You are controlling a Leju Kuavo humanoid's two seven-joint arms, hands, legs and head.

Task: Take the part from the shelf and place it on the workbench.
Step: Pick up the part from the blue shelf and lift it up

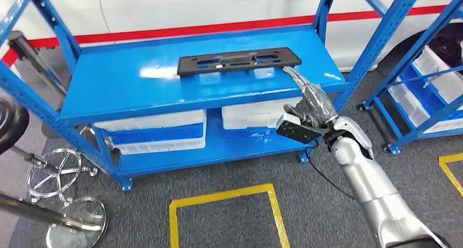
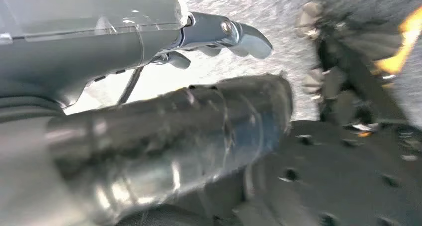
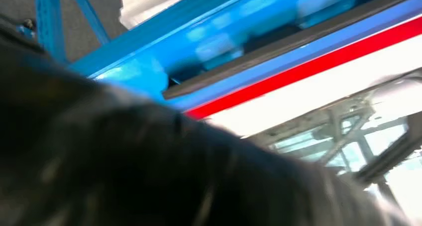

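reaching near the black part, right hand holds nothing.

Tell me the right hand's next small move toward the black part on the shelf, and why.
Probably ease the right hand a little further forward and left, over the near right end of the black part. The part lies flat and unheld on the blue shelf, and the fingers only reach its corner, with no grasp visible yet.
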